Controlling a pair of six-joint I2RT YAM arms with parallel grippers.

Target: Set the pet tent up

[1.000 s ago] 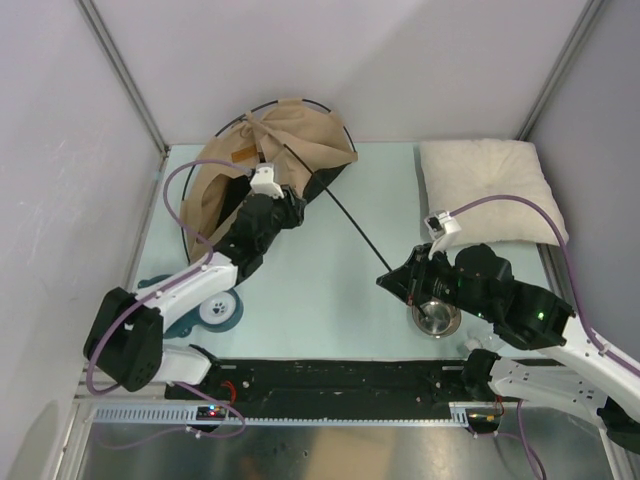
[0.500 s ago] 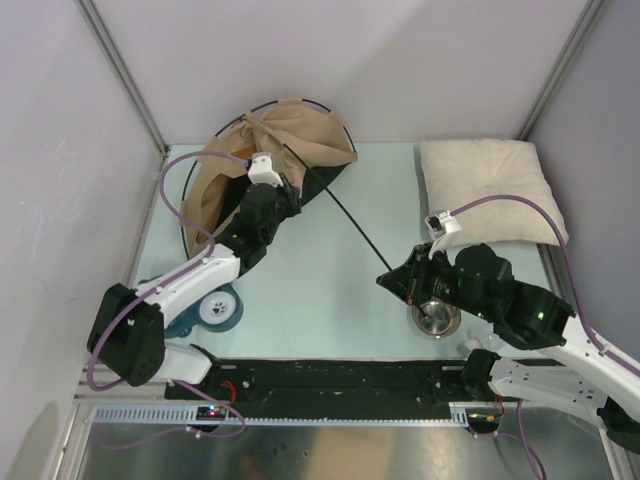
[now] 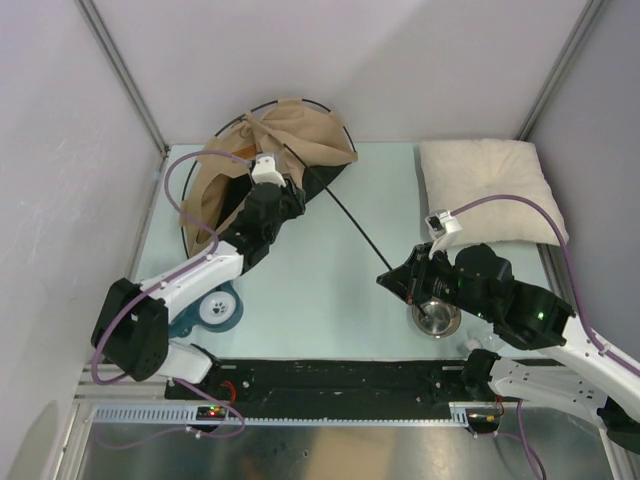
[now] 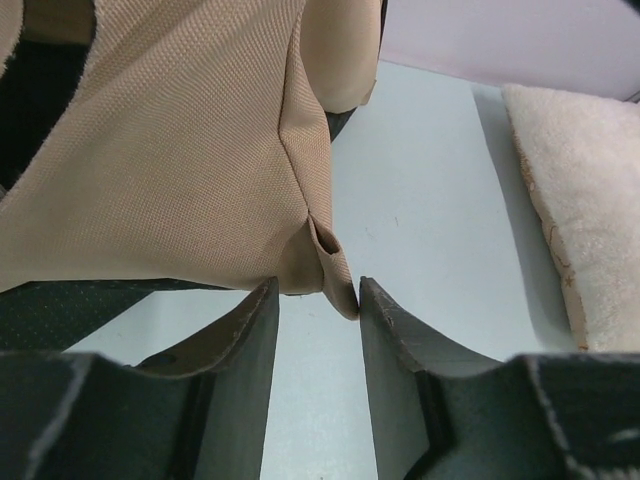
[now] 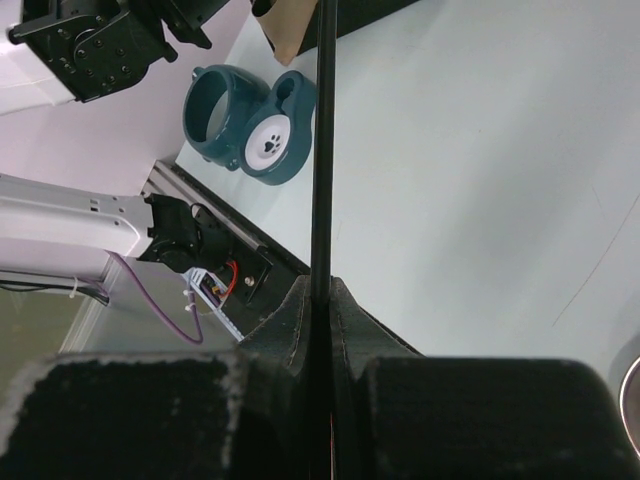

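Far-left corner of table point(image 3: 300, 290): pet tent point(image 3: 290, 140) slumped, tan fabric bunched, black hoop arcing over top. 1 thin black pole point(image 3: 345, 215) runs diag. from tent to right gripper point(image 3: 386, 279). Wrist view: its jaws are pinched tight on pole, no gap. At tent's near-right edge, left gripper point(image 4: 314, 297) has jaws part-open w/ narrow gap. A fold of tan fabric hangs btwn the tips, not clamped. Far right: cream pillow point(image 3: 490, 190). By left arm base: teal paw-print bowl point(image 3: 215, 310). Under right arm: steel bowl point(image 3: 437, 318).
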